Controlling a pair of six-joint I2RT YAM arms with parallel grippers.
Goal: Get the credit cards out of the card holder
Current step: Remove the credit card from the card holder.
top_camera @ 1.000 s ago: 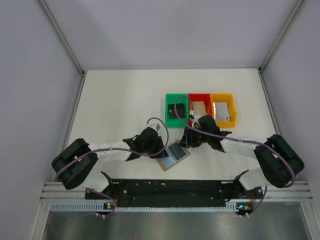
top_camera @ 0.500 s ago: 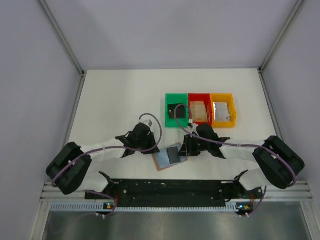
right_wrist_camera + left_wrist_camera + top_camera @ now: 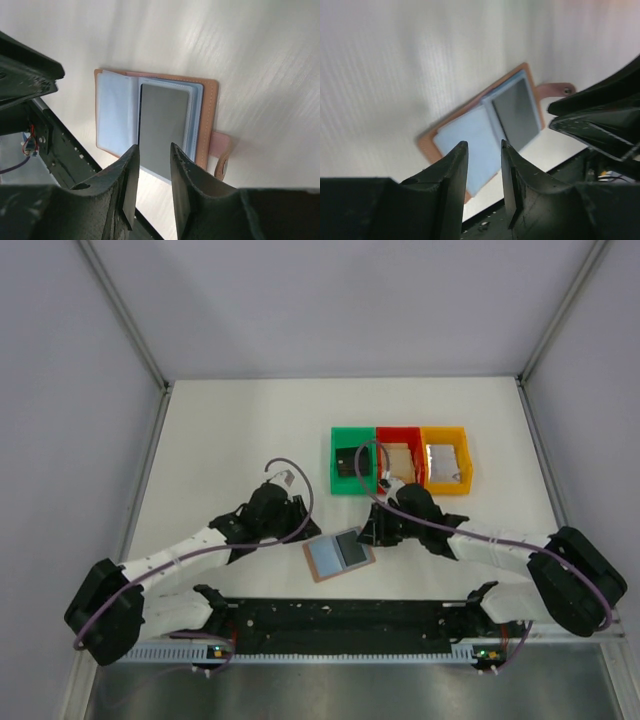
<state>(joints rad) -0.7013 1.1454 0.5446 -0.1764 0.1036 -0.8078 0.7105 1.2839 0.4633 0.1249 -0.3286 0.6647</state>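
The card holder [image 3: 326,561] lies open on the table, blue-grey face up, brown rim around it. A dark credit card [image 3: 352,549] sits in its right half. My left gripper [image 3: 298,527] hovers just left of it, jaws a little apart and empty. My right gripper [image 3: 373,531] hovers at its right edge, jaws a little apart and empty. In the left wrist view my gripper [image 3: 484,149] is above the card holder [image 3: 465,140], with the card [image 3: 517,114] beyond it. In the right wrist view my gripper [image 3: 152,150] is over the card [image 3: 162,125], with the card holder's tab [image 3: 222,150] to the right.
Three bins stand in a row behind the wallet: green [image 3: 337,456] with a dark card [image 3: 347,462] inside, red [image 3: 399,433] and yellow [image 3: 444,434], each with something in it. The black rail of the arm bases [image 3: 340,615] runs along the near edge.
My left gripper has drawn back to the left, away from the card holder. The card holder has slid slightly left and toward the near edge. My right gripper stays at its right edge.
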